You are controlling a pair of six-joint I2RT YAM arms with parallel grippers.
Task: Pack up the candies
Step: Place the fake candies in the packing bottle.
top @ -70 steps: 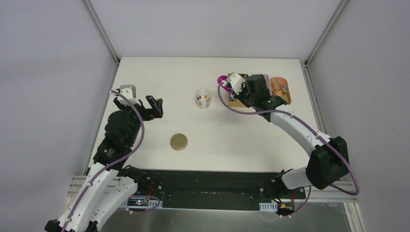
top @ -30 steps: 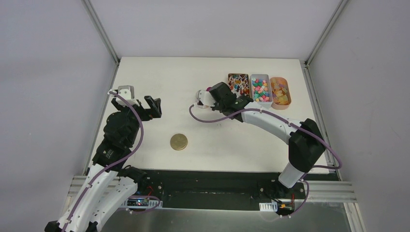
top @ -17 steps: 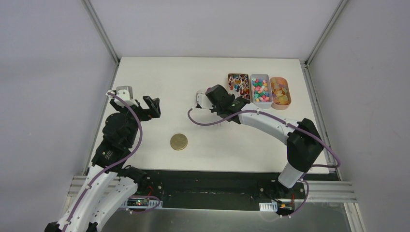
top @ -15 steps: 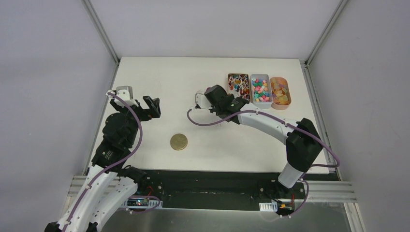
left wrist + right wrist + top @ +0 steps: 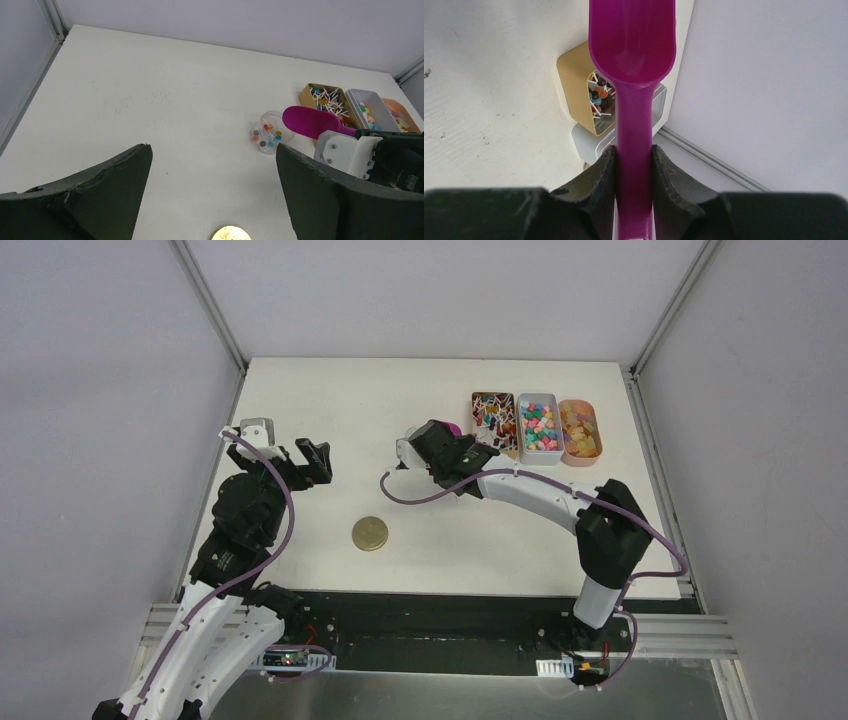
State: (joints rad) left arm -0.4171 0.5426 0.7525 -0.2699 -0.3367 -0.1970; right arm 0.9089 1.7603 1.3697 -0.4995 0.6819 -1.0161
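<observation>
Pinching the scoop (magenta plastic) by its handle, the right gripper holds it just beside the clear cup, centre frame. The left gripper hangs spread wide at left. The candies fill three trays upper right; a few lie in the cup.

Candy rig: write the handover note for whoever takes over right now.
Left pincer: open, empty, above the table.
Right pincer: shut on the magenta scoop by its handle; the scoop looks empty and sits beside the clear cup.
Candies: mostly in three trays at the far right; a few are in the cup.
Gold lid: on the table, off the cup.
Left: probably more scoops, then the lid.
</observation>
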